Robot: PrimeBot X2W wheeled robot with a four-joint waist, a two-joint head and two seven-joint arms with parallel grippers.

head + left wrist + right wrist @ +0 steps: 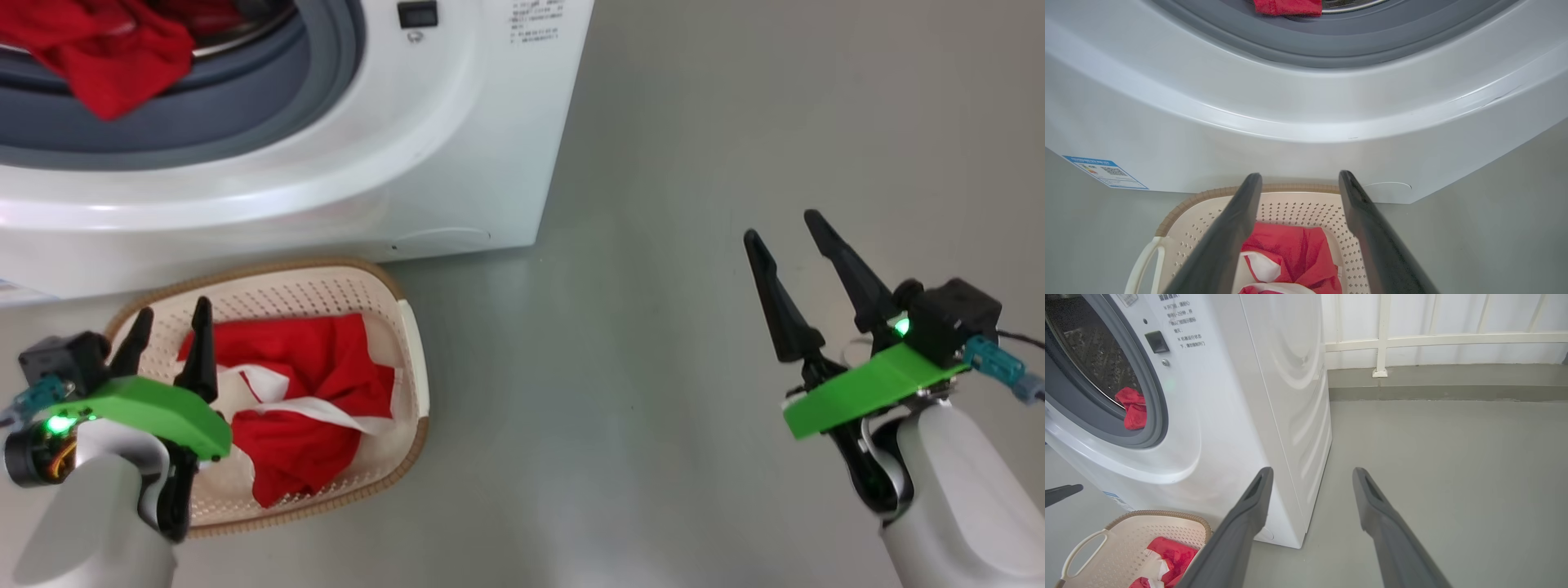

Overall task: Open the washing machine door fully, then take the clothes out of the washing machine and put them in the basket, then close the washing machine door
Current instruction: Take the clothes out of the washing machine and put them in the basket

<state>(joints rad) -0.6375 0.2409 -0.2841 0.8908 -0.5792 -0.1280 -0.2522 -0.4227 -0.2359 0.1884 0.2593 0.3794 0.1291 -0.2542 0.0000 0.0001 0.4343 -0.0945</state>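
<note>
Red cloth lies in two places. Part of the clothes (310, 392) is heaped in the basket (412, 343), white trim bands showing, toward its right wall. A second red garment (106, 57) spills over the lower lip of the grey gasket (269, 90) at the mouth of the washing machine (457, 122). The basket stands on the floor (694, 163), close against the bottom edge of the machine's front. With the mouth uncovered, we take the washing machine door to be swung aside, though how far we cannot tell.

Our left gripper (174, 309) hovers over the left side of the basket, fingers apart with nothing between them. Our right gripper (780, 226) hangs above bare floor, well to the right of the machine's front corner, its fingers likewise spread and empty.

We judge the garment at the drum mouth to be light, soft and limp. It will sag and trail once lifted, and it could drag on the rubber lip. The best hold looks to be the bunched fold draped over the gasket. We would pinch a thick gather there rather than a single thin edge, which might slide out from between smooth fingers.
</note>
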